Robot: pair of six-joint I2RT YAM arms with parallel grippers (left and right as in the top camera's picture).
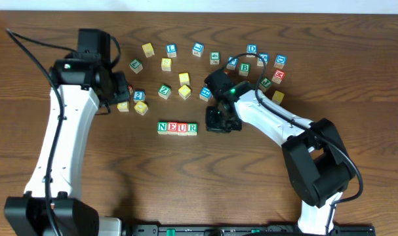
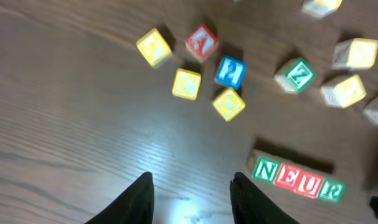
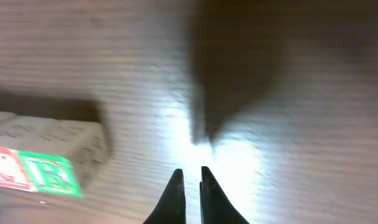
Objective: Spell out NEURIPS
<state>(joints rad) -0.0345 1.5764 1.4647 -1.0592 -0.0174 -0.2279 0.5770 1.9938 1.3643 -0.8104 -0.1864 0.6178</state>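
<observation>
- The table [image 1: 185, 183] is dark brown wood with a fine grain running side to side. In the overhead view a pale strip [image 1: 284, 5] of the room borders its far edge.
- The right claw [image 1: 223, 122] hangs low over bare wood. Its fingers [image 3: 174, 198] are pinched almost together, with only a sliver of gap and nothing in it.
- The N-E-U-R row [image 1: 178, 128] lies flat just to the left of that claw, R end nearest and apart from it. The wrist view shows the green R face to the left of the fingertips.
- A bright glare [image 3: 201, 146] sits on the wood straight ahead of the right claw's tips, with a dark shadow beyond it.
- The left claw [image 1: 123, 88] is partly open and empty above bare grain, with a faint sheen between its fingers [image 2: 142, 199].
- Ahead of the left claw lie a red A cube [image 2: 201, 42], a blue cube [image 2: 230, 71] and a green Z cube [image 2: 295, 74], with yellow ones among them. The row lies off to its right.
- A scatter of loose cubes [image 1: 199, 49] arcs beyond the right claw. I cannot tell which carry I or P.
</observation>
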